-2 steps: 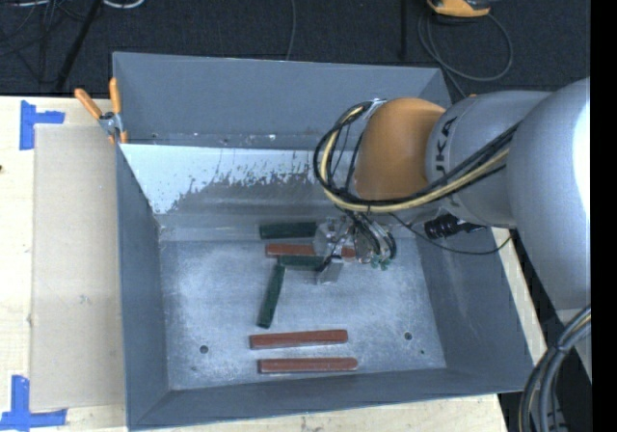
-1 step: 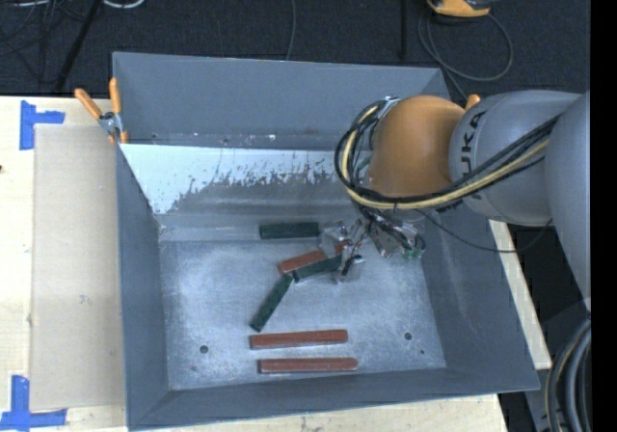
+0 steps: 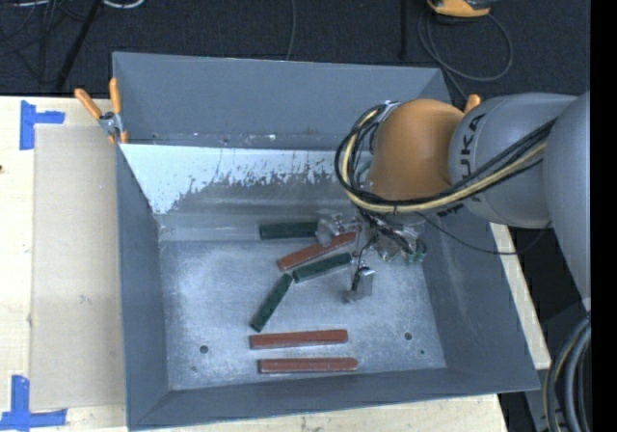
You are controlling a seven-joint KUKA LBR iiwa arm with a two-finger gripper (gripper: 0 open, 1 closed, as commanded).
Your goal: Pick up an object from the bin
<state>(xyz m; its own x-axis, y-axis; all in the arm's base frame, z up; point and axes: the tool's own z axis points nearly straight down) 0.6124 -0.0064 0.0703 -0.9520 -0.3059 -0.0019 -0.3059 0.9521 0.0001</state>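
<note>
Pincer [image 3: 360,278] half hidden beneath orange wrist cover [image 3: 415,146], beside dark green bar [image 3: 321,267]; opening indiscernible.

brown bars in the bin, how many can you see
3. One brown bar lies slanted mid-bin, just left of the gripper. Two more lie parallel at the front of the bin, one behind the other. The arm may hide others.

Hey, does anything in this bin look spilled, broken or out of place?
Nothing looks damaged or spilled. A pair of brown bars lies side by side by the view's lower wall. The green-and-brown heap beside the gripper lies jumbled at mixed angles, as loose parts would.
</note>
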